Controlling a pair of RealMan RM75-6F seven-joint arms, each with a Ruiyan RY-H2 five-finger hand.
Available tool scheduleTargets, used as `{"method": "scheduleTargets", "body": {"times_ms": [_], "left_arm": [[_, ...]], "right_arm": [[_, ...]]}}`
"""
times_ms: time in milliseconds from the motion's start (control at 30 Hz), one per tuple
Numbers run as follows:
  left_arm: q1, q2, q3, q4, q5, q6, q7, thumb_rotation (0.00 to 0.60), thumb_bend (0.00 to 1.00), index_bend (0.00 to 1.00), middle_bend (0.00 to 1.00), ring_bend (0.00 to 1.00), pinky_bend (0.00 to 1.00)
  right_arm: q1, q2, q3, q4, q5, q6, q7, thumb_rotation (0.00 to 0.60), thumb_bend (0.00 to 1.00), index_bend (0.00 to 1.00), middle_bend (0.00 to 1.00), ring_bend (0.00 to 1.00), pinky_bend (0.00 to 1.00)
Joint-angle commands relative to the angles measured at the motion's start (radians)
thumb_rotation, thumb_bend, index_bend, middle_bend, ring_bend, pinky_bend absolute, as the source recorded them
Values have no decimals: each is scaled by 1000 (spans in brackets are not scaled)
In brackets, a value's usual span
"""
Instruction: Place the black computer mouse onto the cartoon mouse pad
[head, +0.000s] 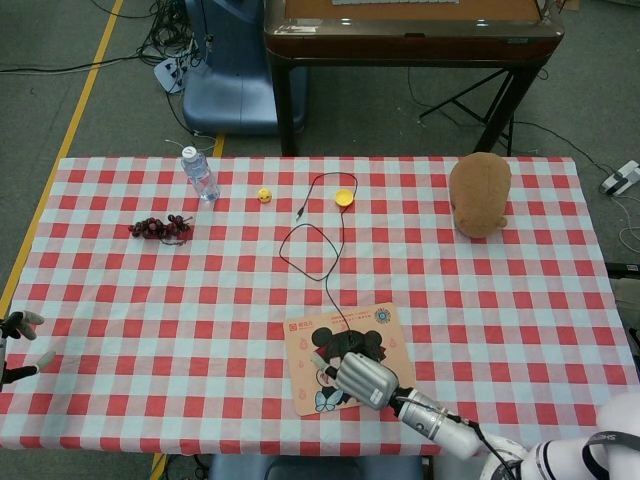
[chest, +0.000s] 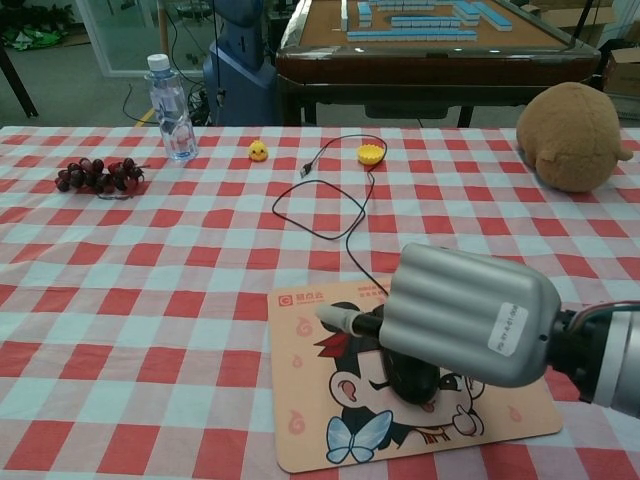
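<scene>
Mouse is down on the pad, as far as I can judge. In the chest view the black computer mouse (chest: 408, 378) sits on the cartoon mouse pad (chest: 320, 420), roughly mid-pad over the cartoon face, mostly hidden under your right hand (chest: 465, 315). Its cable (chest: 345, 225) runs back across the checkered tablecloth (chest: 150, 300) toward the far side.

Right hand: it's over the mouse, with one finger (chest: 338, 318) sticking out to the left past it. The back of the hand blocks the rest, so I can't tell whether you're clamped on the mouse or have let go. The head view doesn't settle it either: the hand (head: 365, 380) covers the near half of the pad (head: 305, 375).

Left hand (head: 18, 345) is at the table's left edge in the head view, nothing in it, fingers spread, well away from the work.

Left to do, my read: confirm the release, lift the right hand straight up and clear. Watch that the cable doesn't drag the mouse off the pad as you retreat.

Not involved: water bottle (chest: 170, 108), grapes (chest: 98, 175), small yellow duck (chest: 258, 151), yellow cup-shaped piece (chest: 371, 154) and brown plush toy (chest: 573, 135), all well away from the pad at the far side.
</scene>
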Motion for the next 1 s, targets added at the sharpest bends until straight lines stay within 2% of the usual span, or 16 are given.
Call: {"method": "scheduleTargets", "body": {"times_ms": [33,100,300,400,533,667,833,1000], "left_arm": [[0,-1,1,1,1,0,1,600,98,516,534,486,636],[-1,-2,1,1,3,-2,1,600,98,516,535,486,636],[-4,-7,7,-1,18,-1,13,600,98,517,535,486,636],[-4,-9,12,-4,34,7,16,600,98,517,535,486,636],[-5,-15,18,-5,57,17,18,600,98,518,535,487,636],[-7,-19,28,-7,90,25,13,600,98,519,535,487,636],[-10,-16,41,-18,118,21,-20,600,98,520,535,487,636],[-14,-13,52,-24,141,17,-24,600,98,520,535,488,636]], "right_arm": [[-20,27,5,-28,-2,21,-3,600,0,66,988,919,1000],[-36,54,5,-58,9,30,-7,600,0,69,957,892,1000],[-94,146,7,-150,34,93,-2,600,0,225,815,808,999],[-133,182,10,-184,37,148,44,600,0,255,741,746,992],[-189,221,12,-193,20,231,152,600,0,256,677,696,968],[-253,257,18,-185,20,318,292,600,0,257,634,635,885],[-316,288,23,-112,-40,432,578,600,28,311,628,612,827],[-385,310,41,-53,-24,520,747,600,38,337,623,540,709]]}}
